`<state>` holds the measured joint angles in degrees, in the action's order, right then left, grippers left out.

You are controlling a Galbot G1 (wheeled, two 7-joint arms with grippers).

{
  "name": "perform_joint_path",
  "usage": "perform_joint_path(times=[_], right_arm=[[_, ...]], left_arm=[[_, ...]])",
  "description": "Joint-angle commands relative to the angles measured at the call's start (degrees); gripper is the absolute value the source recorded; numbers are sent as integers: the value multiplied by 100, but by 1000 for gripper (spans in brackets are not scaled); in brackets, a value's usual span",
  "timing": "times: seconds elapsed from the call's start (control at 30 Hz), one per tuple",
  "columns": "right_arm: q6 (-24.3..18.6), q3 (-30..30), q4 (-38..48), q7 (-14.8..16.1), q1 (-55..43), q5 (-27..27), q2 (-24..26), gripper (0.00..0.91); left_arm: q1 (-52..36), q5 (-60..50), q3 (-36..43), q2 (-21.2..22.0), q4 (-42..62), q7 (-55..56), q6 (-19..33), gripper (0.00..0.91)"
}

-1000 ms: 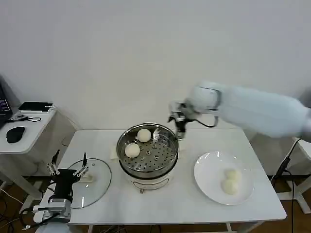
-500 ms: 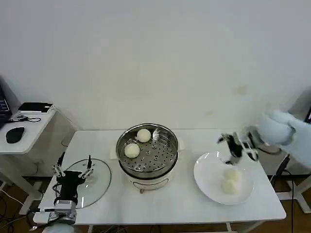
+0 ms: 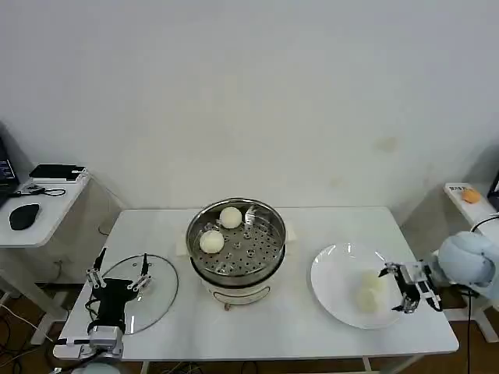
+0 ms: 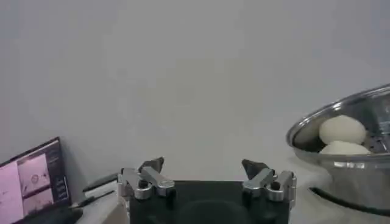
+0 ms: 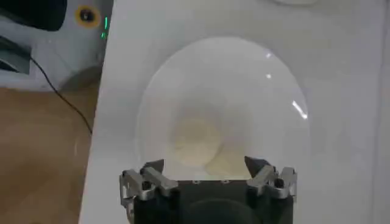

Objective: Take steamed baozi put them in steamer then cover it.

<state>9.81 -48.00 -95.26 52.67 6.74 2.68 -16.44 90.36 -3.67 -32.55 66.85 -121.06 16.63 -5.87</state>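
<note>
Here, the steamer (image 3: 236, 245) is standing at the middle of the tabletop (image 3: 296, 319), nearer its back edge, its perforated tray uncovered. Two steamed baozi are lying inside it: one (image 3: 230, 217) toward the back wall of the pot, the other (image 3: 211, 241) at the pot's left side. In my left wrist view the same pair (image 4: 342, 130) is showing over the steel rim (image 4: 341, 159).

The other two baozi (image 3: 369, 290) are sitting touching each other on the white plate (image 3: 335, 269), which is resting toward the right edge of the tabletop. My right gripper (image 3: 399, 290) is hanging at the plate's right rim, just beside those buns, with its fingers spread apart and nothing between them. In my right wrist view the two fingertips (image 5: 153, 167) are framing the buns (image 5: 196, 140), which are lying in the plate (image 5: 268, 97) beyond them.

The cover (image 3: 152, 292) is lying flat near the front left corner of the tabletop, close beside the steamer. My left gripper (image 3: 118, 274) is idling over the cover's left part, its fingers parted and gripping nothing; its fingertips (image 4: 152, 165) are pointing toward the wall.
</note>
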Motion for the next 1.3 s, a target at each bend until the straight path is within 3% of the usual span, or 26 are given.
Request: perform_joint_path(times=[0.03, 0.23, 0.47, 1.03, 1.13, 1.3], right_arm=[[-43, 333, 435, -104, 678, 260, -531, 907], [46, 314, 777, -227, 634, 369, -900, 907], [120, 274, 987, -205, 557, 417, -959, 907], [245, 287, 997, -219, 638, 398, -1027, 645], [247, 289, 930, -159, 599, 366, -982, 635], [112, 252, 716, 193, 230, 268, -795, 645]], left_arm=[[22, -15, -46, 9, 2, 0, -6, 907], [24, -19, -69, 31, 63, 2, 0, 907], [12, -16, -78, 44, 102, 2, 4, 907], [-13, -16, -48, 38, 99, 4, 2, 907], [-8, -17, -49, 36, 76, 4, 0, 907], [19, -8, -85, 13, 24, 5, -1, 907]])
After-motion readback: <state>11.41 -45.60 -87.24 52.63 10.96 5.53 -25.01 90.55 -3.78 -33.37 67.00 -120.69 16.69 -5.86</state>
